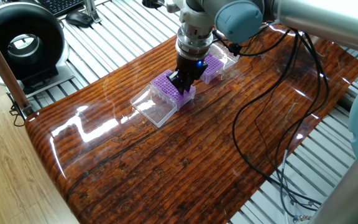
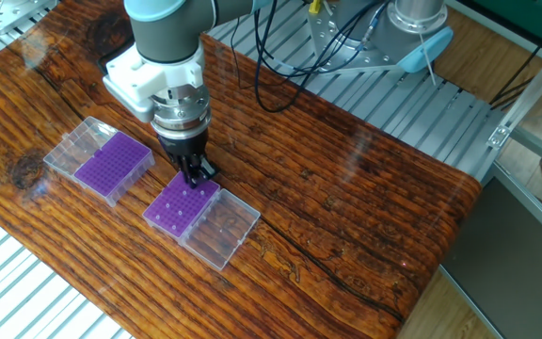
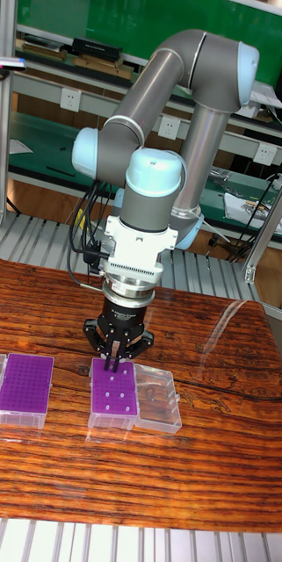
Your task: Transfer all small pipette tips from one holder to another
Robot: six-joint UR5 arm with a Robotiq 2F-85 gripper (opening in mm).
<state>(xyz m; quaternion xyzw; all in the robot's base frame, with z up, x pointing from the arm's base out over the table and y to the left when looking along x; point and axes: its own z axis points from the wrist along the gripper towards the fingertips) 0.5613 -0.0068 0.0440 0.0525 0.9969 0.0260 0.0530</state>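
Two purple holders sit open on the wooden table, each with a clear lid hinged beside it. The nearer holder carries several small pipette tips as scattered pale dots. The other holder shows a dense, even purple grid. My gripper points straight down over the far edge of the nearer holder. Its fingers are partly closed, with a small gap between them. Whether a tip is between them is too small to see.
Clear lids lie beside the holders. Black cables trail over the table's right side. A black ring-shaped device stands beyond the table's left end. Metal slats surround the table.
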